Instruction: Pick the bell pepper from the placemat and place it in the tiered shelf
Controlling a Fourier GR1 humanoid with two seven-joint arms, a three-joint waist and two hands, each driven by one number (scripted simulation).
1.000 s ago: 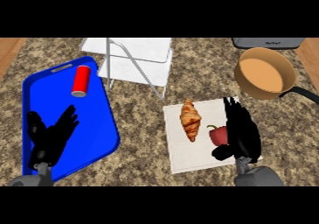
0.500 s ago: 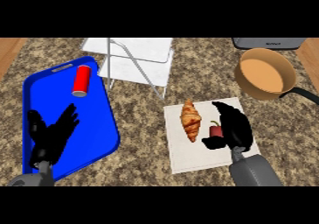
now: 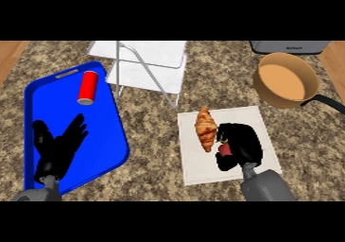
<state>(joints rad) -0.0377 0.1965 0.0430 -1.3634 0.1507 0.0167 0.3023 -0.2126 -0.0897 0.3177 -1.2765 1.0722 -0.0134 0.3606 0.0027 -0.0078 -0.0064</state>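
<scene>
- Since a second ago, our right hand (image 3: pixel 239 145) has dropped over the bell pepper (image 3: pixel 223 150) and curled round it; earlier it stood open just right of the pepper, fingers pointing far.
- Now its fingers are bent over the pepper, so only a red sliver shows at the hand's left edge. We judge this a grasp closing, with the pepper not yet lifted.
- That pepper sits on the white placemat (image 3: pixel 195 170), near its middle, just right of the croissant (image 3: pixel 205 128).
- Our left hand (image 3: pixel 57 145) rests over the near end of the blue tray (image 3: pixel 105 142), fingers spread and straight, holding nothing.
- Risk one: the croissant lies close to our fingers, so a sideways lift could nudge it or drag the placemat.
- Risk two: the white tiered shelf (image 3: pixel 150 66) stands far and left, so the carry passes over the croissant; a low path could clip it or the shelf's wire legs.
- Risk three: much of the pepper is hidden, so we cannot tell how well it sits in the hand; it may roll out.
- A red can (image 3: pixel 88 87) and a copper pan (image 3: pixel 286 80) lie well apart from that path.
</scene>
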